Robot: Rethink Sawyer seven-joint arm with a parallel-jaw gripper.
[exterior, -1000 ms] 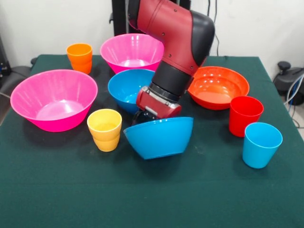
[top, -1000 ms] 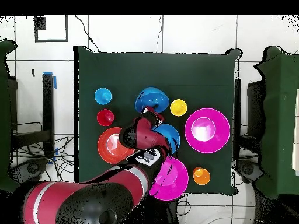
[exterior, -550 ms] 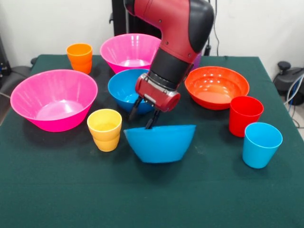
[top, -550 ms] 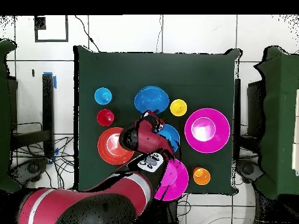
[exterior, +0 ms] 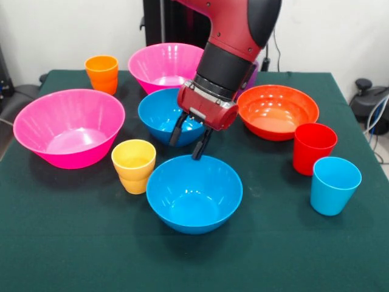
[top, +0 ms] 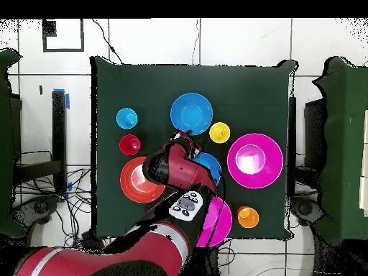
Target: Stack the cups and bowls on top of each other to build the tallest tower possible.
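A dark green cloth-covered surface (exterior: 73,243) holds scattered glossy plastic bowls and cups, none stacked. The nearest blue plastic bowl (exterior: 194,193) sits upright beside a yellow plastic cup (exterior: 134,165). The empty hand (exterior: 188,137), fingers parted, hovers above its far rim; descending carelessly could tip the bowl.

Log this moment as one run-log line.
gripper: open, empty, above rim | front blue bowl: upright on table | yellow cup: beside it | stacking: not started

The arm (top: 172,180) hides much of the rear blue bowl (top: 210,164), seemingly.
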